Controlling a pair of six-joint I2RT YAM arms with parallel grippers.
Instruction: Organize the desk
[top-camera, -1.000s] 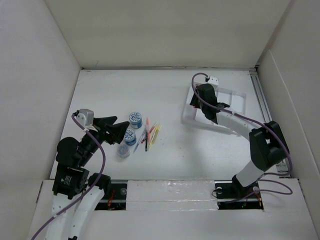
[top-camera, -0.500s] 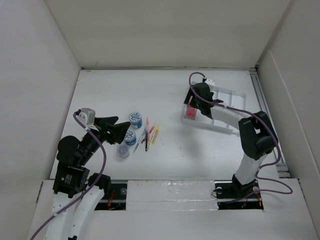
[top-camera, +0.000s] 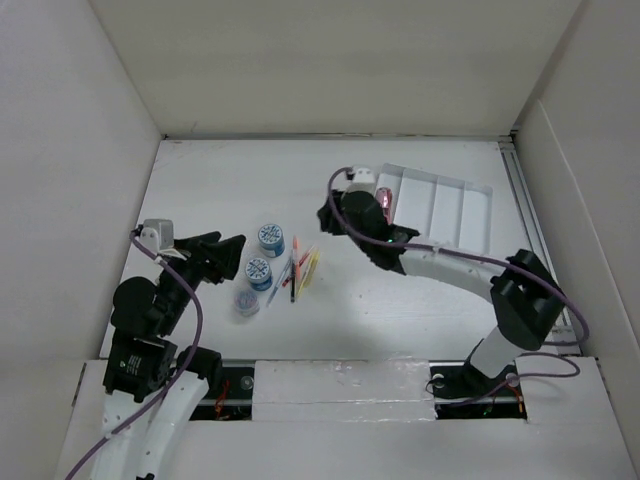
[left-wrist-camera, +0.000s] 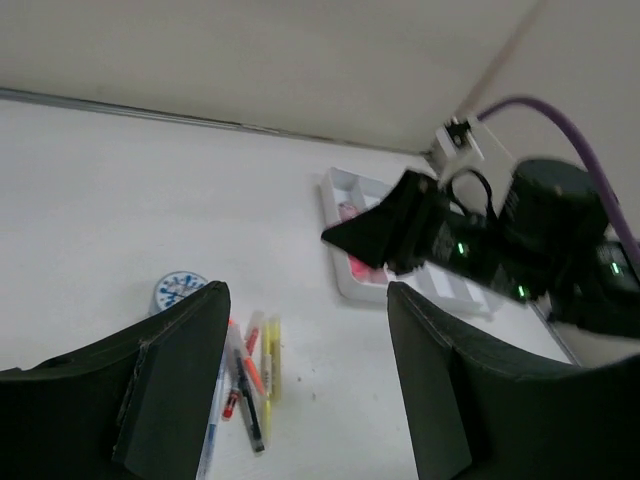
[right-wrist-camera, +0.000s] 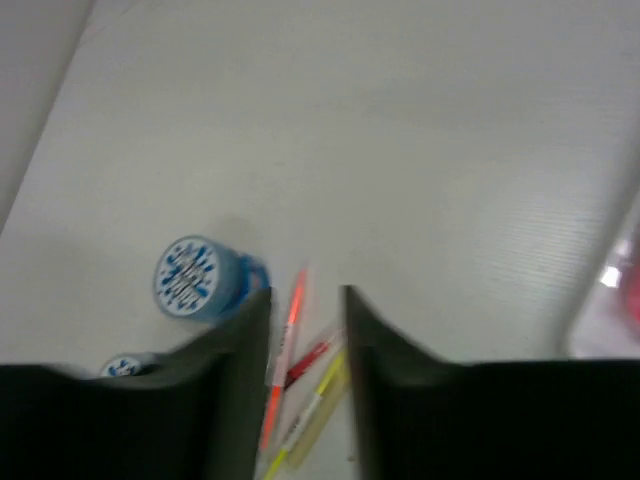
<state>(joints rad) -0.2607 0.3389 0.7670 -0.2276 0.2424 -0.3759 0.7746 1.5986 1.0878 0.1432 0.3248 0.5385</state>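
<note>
1. The desk is the big flat white top filling the middle of the overhead view. It has white walls on the left, far and right sides, and the rail edge faces the two arm bases at the bottom. From up there it looks wider side to side than front to back, so I'd call the long axis left-to-right.
2. The left gripper hangs over the near-left part of the desk, pointing right toward the clutter. Its claw is spread wide with nothing in it; the wrist cam shows both fingers well apart.
3. The right gripper is stretched out toward the middle of the desk, between the tray and the pens, pointing left. The fingers are drawn close with just a slim gap, and nothing is pinched. You can see the pens down on the desk through that gap.
4. The pens are a loose bunch of orange, red, yellow and a dark one. They lie roughly near-to-far, with the far ends leaning a bit right.
5. Just left of the pens are two round blue-patterned tubs, plus a paler one nearer the front.
6. The tray sits far right, with something pink in its leftmost compartment.
</note>
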